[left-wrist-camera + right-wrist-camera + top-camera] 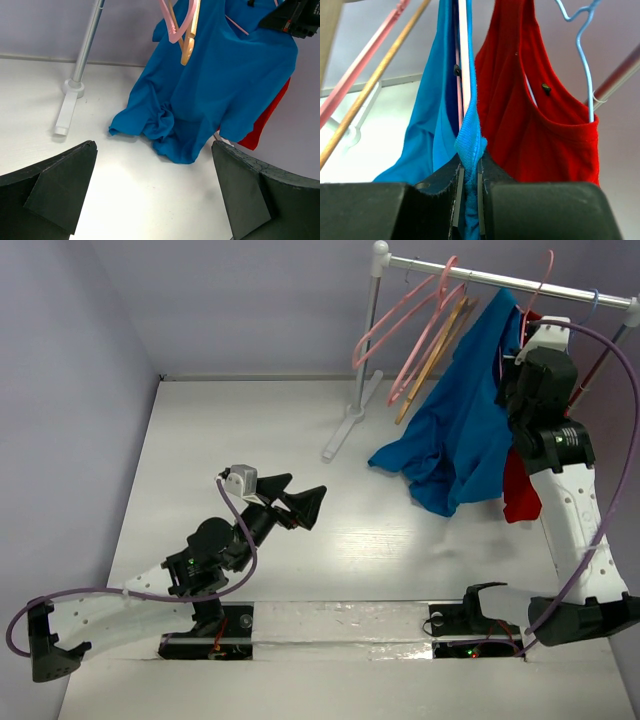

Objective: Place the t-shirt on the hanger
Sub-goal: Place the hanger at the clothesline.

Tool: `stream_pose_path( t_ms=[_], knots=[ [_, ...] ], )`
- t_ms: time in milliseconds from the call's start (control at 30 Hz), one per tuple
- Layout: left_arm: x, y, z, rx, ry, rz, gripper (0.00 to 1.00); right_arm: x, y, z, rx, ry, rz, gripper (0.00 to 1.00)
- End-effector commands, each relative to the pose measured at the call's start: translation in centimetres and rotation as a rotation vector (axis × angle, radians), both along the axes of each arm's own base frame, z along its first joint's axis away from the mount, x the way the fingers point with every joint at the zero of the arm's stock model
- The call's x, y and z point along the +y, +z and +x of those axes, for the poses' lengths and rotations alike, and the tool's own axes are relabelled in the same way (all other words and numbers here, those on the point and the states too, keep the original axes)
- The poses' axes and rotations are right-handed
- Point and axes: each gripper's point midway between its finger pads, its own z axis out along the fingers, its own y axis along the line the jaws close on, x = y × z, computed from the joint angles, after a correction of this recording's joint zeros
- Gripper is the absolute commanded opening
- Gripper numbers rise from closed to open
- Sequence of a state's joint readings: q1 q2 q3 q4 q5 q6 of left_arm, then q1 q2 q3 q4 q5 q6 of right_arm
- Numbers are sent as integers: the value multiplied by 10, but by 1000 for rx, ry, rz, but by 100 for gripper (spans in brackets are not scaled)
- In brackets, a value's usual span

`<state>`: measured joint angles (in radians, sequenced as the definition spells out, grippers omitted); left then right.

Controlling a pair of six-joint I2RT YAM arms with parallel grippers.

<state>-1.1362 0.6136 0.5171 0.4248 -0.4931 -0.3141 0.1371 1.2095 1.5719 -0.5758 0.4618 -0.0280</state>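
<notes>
The bright blue t-shirt [460, 430] hangs from up by the rail, and its lower part is bunched on the table [170, 135]. My right gripper [522, 340] is raised at the rail and is shut on a ribbed edge of the t-shirt [470, 142]. A thin pale pink hanger [464, 60] runs up just beyond my jaws, inside the blue cloth; its hook [548, 270] is over the rail. My left gripper [305, 490] is open and empty over the table, well left of the t-shirt, which fills the top of its view [225, 85].
The white rail [470, 272] stands on a pole [365, 350] with a foot [345, 425]. Spare pink hangers [410, 310] and a tan wooden hanger [435, 355] hang left of the t-shirt. A red garment [535, 115] on a pale blue hanger [580, 50] hangs to its right.
</notes>
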Motion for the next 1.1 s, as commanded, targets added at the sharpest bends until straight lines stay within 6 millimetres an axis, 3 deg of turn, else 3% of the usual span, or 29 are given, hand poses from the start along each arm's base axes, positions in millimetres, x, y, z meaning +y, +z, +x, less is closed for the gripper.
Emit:
stream_pose_path(
  t_ms=[0, 333, 467, 667, 733, 767, 833, 867, 967, 1033, 1067],
  knots=[
    [2, 6, 2, -22, 9, -17, 99, -5, 54, 3, -185, 10, 53, 0],
    [-1, 4, 2, -17, 6, -12, 99, -4, -6, 34, -85, 36, 171, 0],
    [-2, 2, 2, -16, 3, -8, 99, -5, -29, 34, -62, 25, 202, 0],
    [-4, 2, 2, -16, -3, -2, 99, -3, -36, 24, -93, 18, 247, 0],
    [-4, 3, 2, -16, -2, -5, 99, -4, -30, 17, -126, 10, 257, 23],
    [-3, 1, 3, -13, 4, -2, 99, -4, -24, 14, -146, 13, 263, 50],
    [-2, 0, 4, -12, 12, -3, 99, -3, -8, 2, -195, 20, 272, 75],
    [-1, 0, 5, -10, 20, -6, 99, -3, -3, -3, -211, 21, 284, 97],
    [2, -2, 8, 2, 46, -7, 99, 4, 21, -30, -277, 60, 322, 100],
    [4, -4, 10, 10, 63, 0, 99, 15, 22, -46, -283, 119, 354, 100],
    [5, -6, 12, 17, 78, 7, 99, 20, 33, -66, -330, 153, 373, 100]
  ],
)
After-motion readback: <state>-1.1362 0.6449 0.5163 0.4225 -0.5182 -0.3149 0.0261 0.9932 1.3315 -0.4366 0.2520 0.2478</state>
